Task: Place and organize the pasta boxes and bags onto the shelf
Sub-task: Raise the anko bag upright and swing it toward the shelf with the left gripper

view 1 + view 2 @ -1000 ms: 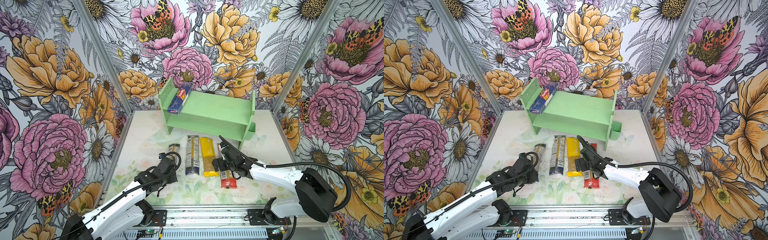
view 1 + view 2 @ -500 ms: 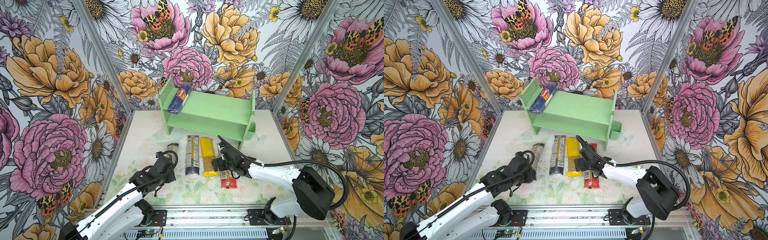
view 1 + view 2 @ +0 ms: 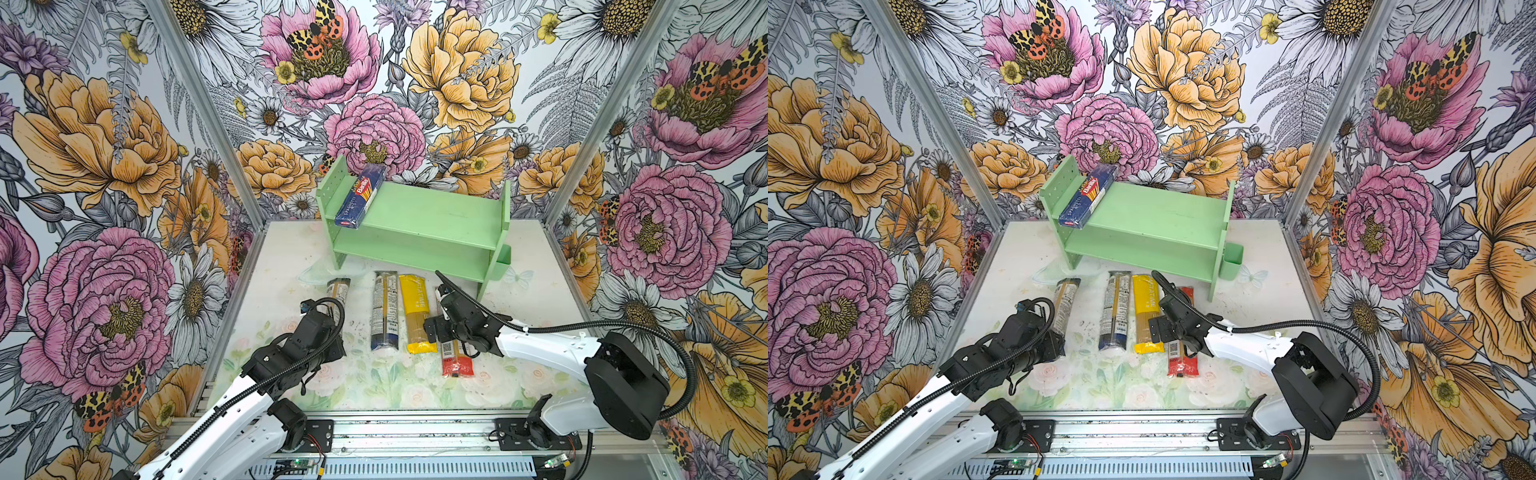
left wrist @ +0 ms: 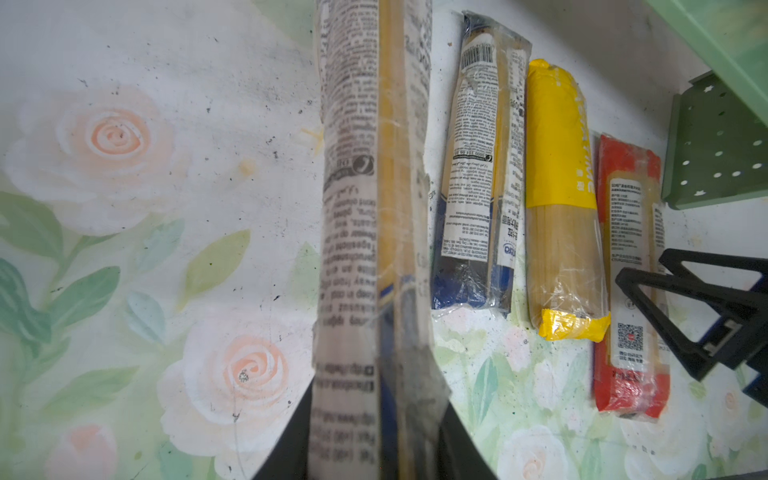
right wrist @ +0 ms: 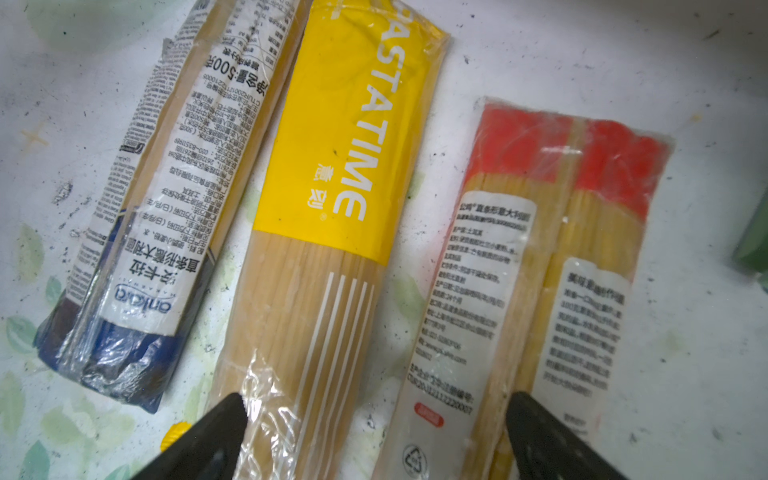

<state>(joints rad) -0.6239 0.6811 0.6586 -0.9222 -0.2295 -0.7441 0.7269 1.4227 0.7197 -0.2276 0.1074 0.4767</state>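
Note:
My left gripper (image 3: 330,332) is shut on the near end of a clear navy-ended bag (image 4: 374,187), the leftmost pack (image 3: 337,291), held above the mat. Beside it lie a second navy-ended bag (image 3: 385,311), a yellow bag (image 3: 415,311) and a red-ended clear bag (image 3: 456,363). My right gripper (image 5: 374,415) stands open just above the yellow bag (image 5: 332,208) and the red-ended bag (image 5: 540,270), one finger over each. The mint-green shelf (image 3: 419,232) stands behind them. A dark blue Barilla box (image 3: 358,201) lies on its top tier against the left side panel.
A small green bin (image 3: 1231,259) hangs on the shelf's right side. Flowered walls enclose the mat (image 3: 374,386) on three sides. The metal rail (image 3: 415,436) with both arm bases runs along the front edge.
The left arm has risen a little, with the navy-ended bag's end still in its gripper. The right gripper has barely shifted.

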